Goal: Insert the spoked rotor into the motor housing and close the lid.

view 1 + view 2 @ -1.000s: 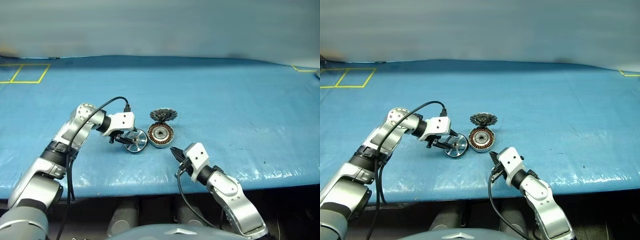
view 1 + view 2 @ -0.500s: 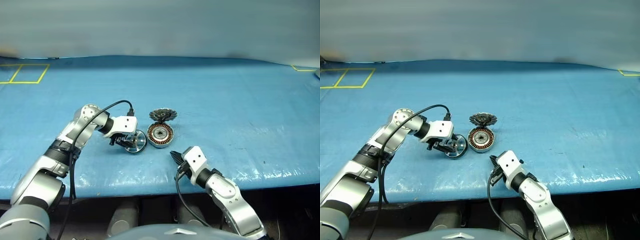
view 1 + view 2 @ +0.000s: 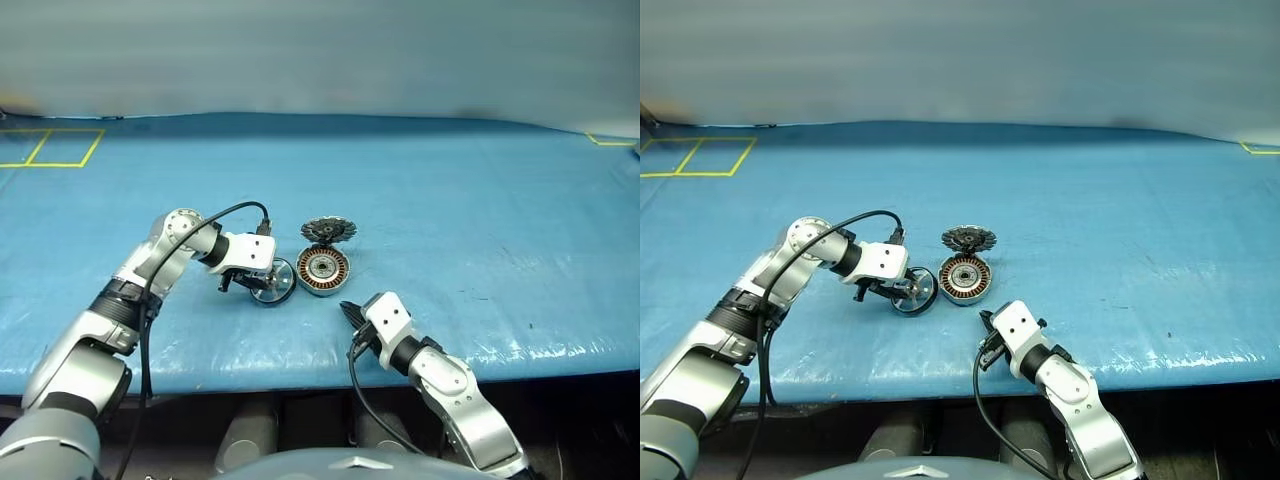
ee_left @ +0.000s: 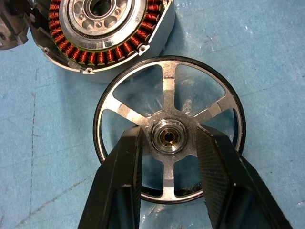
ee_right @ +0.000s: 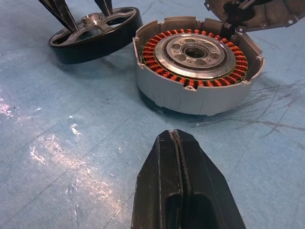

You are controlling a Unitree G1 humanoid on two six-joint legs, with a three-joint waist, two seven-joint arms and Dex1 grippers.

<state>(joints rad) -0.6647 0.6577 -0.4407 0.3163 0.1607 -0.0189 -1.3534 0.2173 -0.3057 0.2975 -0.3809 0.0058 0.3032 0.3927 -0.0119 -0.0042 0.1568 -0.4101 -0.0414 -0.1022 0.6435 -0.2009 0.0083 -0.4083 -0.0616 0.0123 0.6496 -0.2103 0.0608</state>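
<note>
One spoked rotor (image 4: 167, 132), one motor housing (image 5: 198, 67), one lid (image 3: 327, 230)
We are pinching the rotor's hub with our left gripper (image 4: 167, 143), angled downward; our right gripper (image 5: 177, 138) is staying closed, empty

A blue sheet (image 3: 450, 200) covers the bench, wrinkled in places and glossy where light catches it along the near edge. Yellow tape lines (image 3: 52, 148) mark out rectangles on it at the far left corner, and a shorter yellow mark (image 3: 610, 139) sits at the far right corner. Fine dark scratches (image 5: 281, 109) show on the blue surface in the right wrist view. Behind the bench stands a plain pale grey wall (image 3: 320, 55).
</note>
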